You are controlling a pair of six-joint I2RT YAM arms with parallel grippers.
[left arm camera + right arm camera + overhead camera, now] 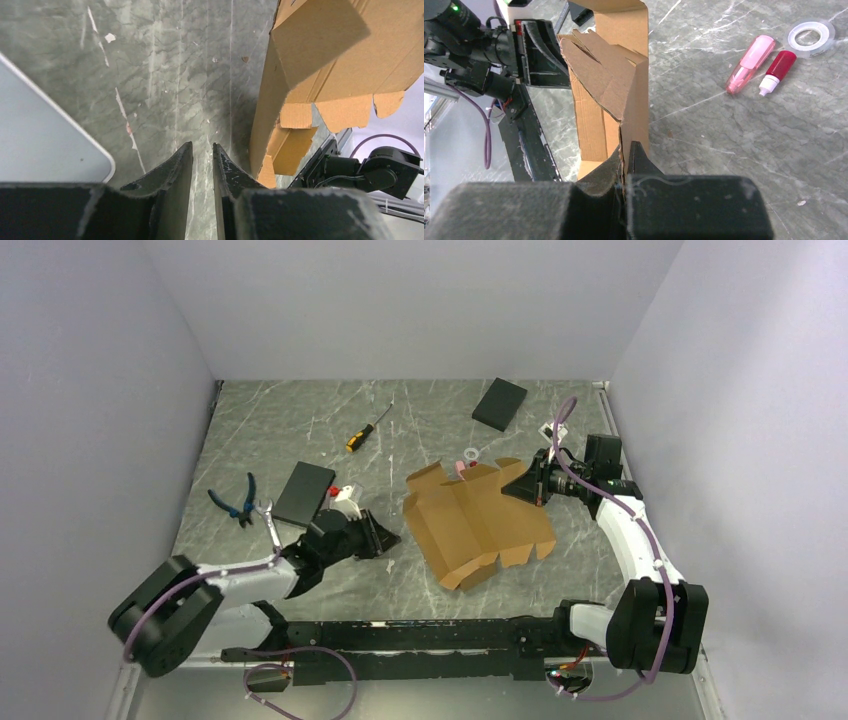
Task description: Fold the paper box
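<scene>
The paper box (478,523) is a tan creased cardboard sheet with flaps and tabs, lying partly raised at the table's middle. My right gripper (528,483) is shut on its right edge. In the right wrist view the fingers (625,147) pinch a cardboard panel (609,85) that stands up from the table. My left gripper (385,538) lies low just left of the sheet and is apart from it. In the left wrist view its jaws (203,147) are nearly together with only a thin gap and nothing between them. The cardboard (320,50) is to their right.
A black slab (304,493) lies behind the left gripper and another (499,403) at the back right. Blue pliers (235,502) and a screwdriver (366,429) lie to the left. A tape ring (810,34), a pink tube (749,62) and a red bottle (778,70) lie behind the box.
</scene>
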